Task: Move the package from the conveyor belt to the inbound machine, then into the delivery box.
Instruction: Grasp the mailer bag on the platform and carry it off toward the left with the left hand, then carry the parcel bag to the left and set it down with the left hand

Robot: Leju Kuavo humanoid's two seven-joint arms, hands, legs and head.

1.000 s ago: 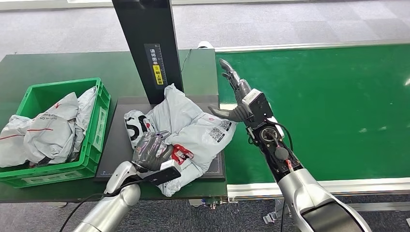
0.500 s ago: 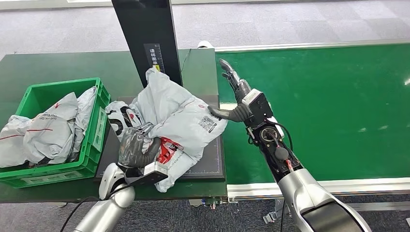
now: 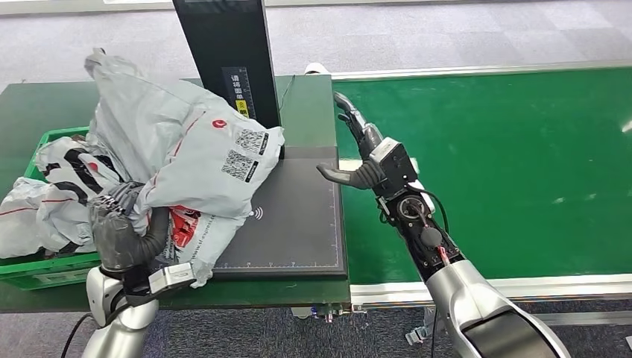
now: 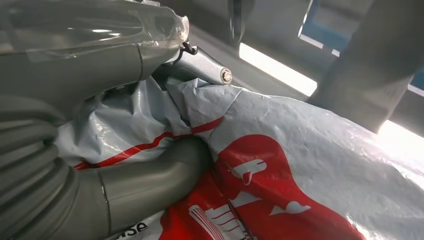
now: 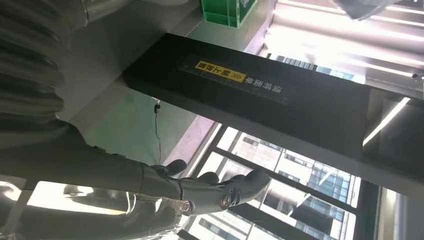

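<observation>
A crumpled grey package with red print and QR labels hangs lifted above the left edge of the black scanner pad, reaching over the green delivery box. My left hand grips its lower corner; the left wrist view shows its thumb pressed into the grey and red plastic. My right hand is open at the pad's right edge, fingers stretched out, holding nothing. In the right wrist view its fingers point past the machine's black post.
The scanner's black post rises behind the pad. The delivery box holds other grey packages. The green conveyor belt runs on the right with a metal rail along its front.
My left hand has lifted the package off the scanner pad and carried it up and left toward the green box. The pad's right side is now clear. My right hand has barely moved.
</observation>
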